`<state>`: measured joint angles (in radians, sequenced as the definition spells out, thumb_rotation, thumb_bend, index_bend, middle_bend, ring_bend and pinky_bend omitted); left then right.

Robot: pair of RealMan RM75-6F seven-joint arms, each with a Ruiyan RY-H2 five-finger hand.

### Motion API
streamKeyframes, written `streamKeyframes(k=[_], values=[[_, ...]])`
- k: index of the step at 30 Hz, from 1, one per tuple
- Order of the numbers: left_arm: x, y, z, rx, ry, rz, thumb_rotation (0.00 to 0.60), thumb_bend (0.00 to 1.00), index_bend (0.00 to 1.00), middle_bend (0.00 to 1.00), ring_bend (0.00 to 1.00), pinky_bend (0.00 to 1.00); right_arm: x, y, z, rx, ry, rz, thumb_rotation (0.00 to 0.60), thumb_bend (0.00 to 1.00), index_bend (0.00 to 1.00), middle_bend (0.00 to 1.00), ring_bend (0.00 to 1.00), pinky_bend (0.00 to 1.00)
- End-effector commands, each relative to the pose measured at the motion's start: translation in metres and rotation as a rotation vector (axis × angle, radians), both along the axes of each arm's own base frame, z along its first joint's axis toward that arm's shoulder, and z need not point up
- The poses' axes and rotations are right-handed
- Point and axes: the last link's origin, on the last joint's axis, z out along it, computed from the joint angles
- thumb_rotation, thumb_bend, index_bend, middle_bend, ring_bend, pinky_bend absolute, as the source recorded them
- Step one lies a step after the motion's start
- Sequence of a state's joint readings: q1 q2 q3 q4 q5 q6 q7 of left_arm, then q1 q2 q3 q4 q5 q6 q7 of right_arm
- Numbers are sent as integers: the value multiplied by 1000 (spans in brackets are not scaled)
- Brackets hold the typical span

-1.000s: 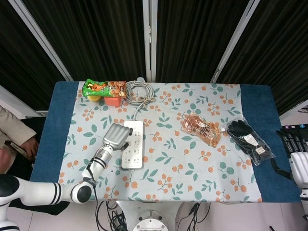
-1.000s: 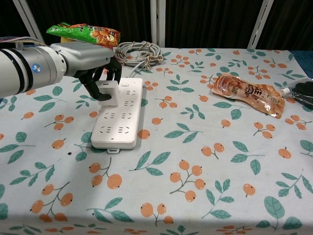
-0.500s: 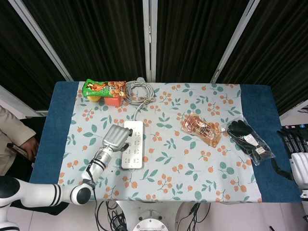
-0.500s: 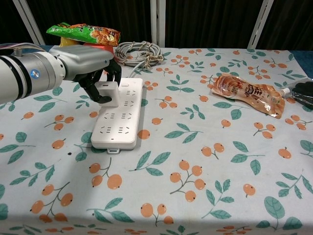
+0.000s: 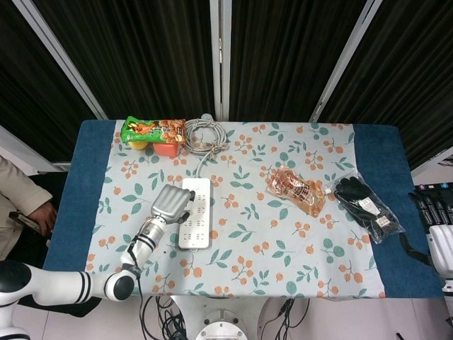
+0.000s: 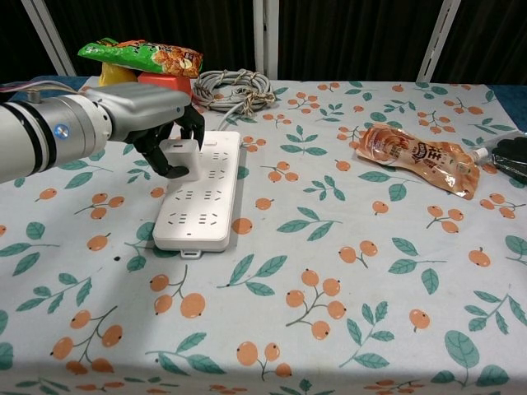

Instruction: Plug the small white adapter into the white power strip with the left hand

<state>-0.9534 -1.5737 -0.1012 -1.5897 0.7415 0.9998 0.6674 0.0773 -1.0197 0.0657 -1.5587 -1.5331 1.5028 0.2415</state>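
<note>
The white power strip (image 6: 202, 197) (image 5: 196, 222) lies flat on the floral cloth, its grey cord running back to a coil. My left hand (image 6: 152, 111) (image 5: 170, 202) hovers over the strip's left side and grips the small white adapter (image 6: 183, 156) between its dark fingers. The adapter is tilted just above the strip's left edge, near the far sockets; its prongs are hidden. In the head view the hand covers the adapter. My right hand (image 5: 437, 221) rests off the table's right edge, fingers apart and holding nothing.
A coiled grey cable (image 6: 233, 86) lies behind the strip. A green snack bag (image 6: 140, 56) sits on an orange box at the back left. An orange pouch (image 6: 416, 155) and a bagged black glove (image 5: 364, 204) lie to the right.
My left hand has drawn slightly down and toward me with the adapter, tilting it a little. The strip and right hand have not moved.
</note>
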Motion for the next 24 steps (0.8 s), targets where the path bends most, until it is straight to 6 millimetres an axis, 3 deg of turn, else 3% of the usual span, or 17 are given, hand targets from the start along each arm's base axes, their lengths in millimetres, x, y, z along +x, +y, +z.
streamKeyframes(k=[1,4,7,9,12,19,22,24], values=[[0,0,0,0,4,-2,600,497,777,812,611,563,0,0,0,0,-1,-1,600,327,0,48,0,0],[2,-3,4,-9,3,-7,600,484,661,722,552,540,-1,0,-1,2,-1,-3,600,327,0,49,0,0],[3,-4,7,-10,4,-13,600,436,478,554,415,489,0,-1,-1,2,-2,-1,600,327,0,49,0,0],[4,-4,9,-8,-3,-13,600,368,358,427,305,417,0,-1,-1,3,-3,0,600,327,0,49,0,0],[4,-4,12,3,-15,-11,600,295,254,314,201,284,0,-2,-1,3,-4,1,600,327,0,49,0,0],[0,-9,24,33,-56,-3,600,213,166,200,97,168,1,-3,-2,7,-8,7,600,327,0,49,0,0],[-10,-14,47,116,-129,14,600,202,157,197,97,156,0,-5,-2,16,-10,5,600,327,0,49,0,0],[-26,-19,71,212,-188,31,600,194,157,197,97,136,-2,-7,-2,38,-13,-1,600,327,0,50,0,0]])
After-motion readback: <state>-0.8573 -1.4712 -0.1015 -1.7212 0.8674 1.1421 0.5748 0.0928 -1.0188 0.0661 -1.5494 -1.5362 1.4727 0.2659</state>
